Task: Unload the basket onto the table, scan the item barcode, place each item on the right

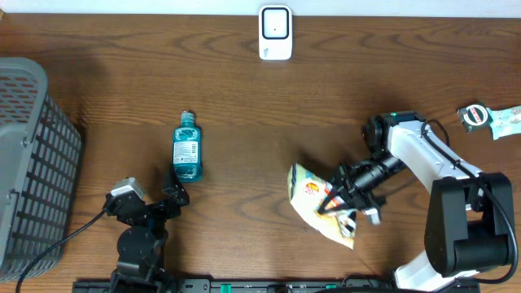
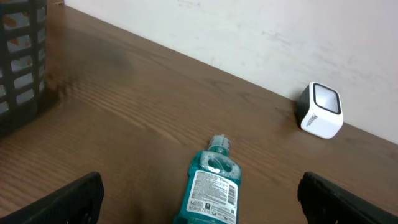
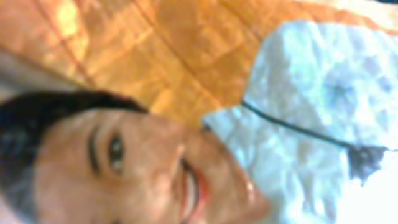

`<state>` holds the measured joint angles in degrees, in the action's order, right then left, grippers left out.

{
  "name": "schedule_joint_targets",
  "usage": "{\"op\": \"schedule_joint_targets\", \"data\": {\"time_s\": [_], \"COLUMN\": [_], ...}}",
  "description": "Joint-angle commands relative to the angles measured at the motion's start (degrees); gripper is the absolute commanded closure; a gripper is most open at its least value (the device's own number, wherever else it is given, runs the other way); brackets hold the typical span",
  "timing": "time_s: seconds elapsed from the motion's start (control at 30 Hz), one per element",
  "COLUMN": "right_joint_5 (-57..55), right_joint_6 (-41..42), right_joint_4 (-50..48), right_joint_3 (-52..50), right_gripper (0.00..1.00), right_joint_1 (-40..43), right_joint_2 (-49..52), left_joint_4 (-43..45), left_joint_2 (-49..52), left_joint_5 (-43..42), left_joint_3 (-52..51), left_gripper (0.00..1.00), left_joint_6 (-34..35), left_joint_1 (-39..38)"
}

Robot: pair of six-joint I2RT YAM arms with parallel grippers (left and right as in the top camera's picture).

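Note:
The item, a yellow and white snack bag [image 1: 313, 199] printed with a face, is at the front right of the table, and my right gripper [image 1: 338, 195] is shut on its right side. Its printed face [image 3: 124, 162] fills the right wrist view and hides my fingers there. Whether the bag rests on the table or hangs above it I cannot tell. The white scanner [image 1: 275, 32] stands at the far edge, also seen as a small box [image 2: 320, 111] by the wall. My left gripper [image 1: 175, 191] is open, its fingers [image 2: 68, 202] wide and raised above the table, with a teal bottle [image 2: 208, 186] ahead of them.
The teal bottle [image 1: 186, 146] lies label up left of centre. A grey slatted basket [image 1: 32, 163] fills the left edge, and its corner [image 2: 22, 62] shows in the left wrist view. A small wrapped packet [image 1: 488, 118] lies at the far right.

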<state>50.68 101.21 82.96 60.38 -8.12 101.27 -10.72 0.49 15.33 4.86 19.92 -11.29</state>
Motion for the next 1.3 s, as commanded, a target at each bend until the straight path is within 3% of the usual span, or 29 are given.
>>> {"op": "schedule_joint_targets", "data": {"time_s": [0.0, 0.13, 0.23, 0.33, 0.4, 0.5, 0.53, 0.57, 0.8, 1.07, 1.27], "right_joint_5": [-2.29, -6.51, -17.75, -27.34, -27.69, -22.95, -21.53, -20.52, -19.87, -29.20, -61.68], "right_joint_6": [2.29, 1.99, -1.29, -13.27, -27.52, -50.40, -56.43, -61.35, -71.19, -83.71, -88.87], "right_joint_4": [3.10, 2.51, -2.93, -18.14, -29.97, -45.48, -49.53, -51.84, -47.10, -41.99, -39.41], "right_joint_3": [0.70, 0.70, 0.70, 0.70, 0.70, 0.70, 0.70, 0.70, 2.84, 7.10, 7.02], "right_gripper": [0.98, 0.99, 0.99, 0.99, 0.90, 0.51, 0.08, 0.01, 0.01, 0.01, 0.01], "right_joint_1": [0.57, 1.07, 0.90, 0.48, 0.11, -1.03, -1.40, -1.64, -1.73, -6.38, -24.44], "right_joint_2": [0.28, 0.28, 0.28, 0.28, 0.28, 0.28, 0.28, 0.28, -0.20, -11.45, -17.14], "left_joint_4": [-1.42, -1.42, -1.42, -1.42, -1.42, -1.42, -1.42, -1.42, -1.42, -1.42, -1.42], "left_joint_2": [-0.15, -0.15, -0.15, -0.15, -0.15, -0.15, -0.15, -0.15, -0.15, -0.15, -0.15], "left_joint_5": [0.31, 0.31, 0.31, 0.31, 0.31, 0.31, 0.31, 0.31, 0.33, 0.31, 0.33], "left_joint_3": [-1.01, -1.01, -1.01, -1.01, -1.01, -1.01, -1.01, -1.01, -1.01, -1.01, -1.01], "left_gripper": [0.02, 0.02, 0.02, 0.02, 0.02, 0.02, 0.02, 0.02, 0.02, 0.02, 0.02], "left_joint_6": [0.35, 0.35, 0.35, 0.35, 0.35, 0.35, 0.35, 0.35, 0.33, 0.35, 0.35], "left_joint_1": [0.07, 0.07, 0.07, 0.07, 0.07, 0.07, 0.07, 0.07, 0.07, 0.07, 0.07]}}
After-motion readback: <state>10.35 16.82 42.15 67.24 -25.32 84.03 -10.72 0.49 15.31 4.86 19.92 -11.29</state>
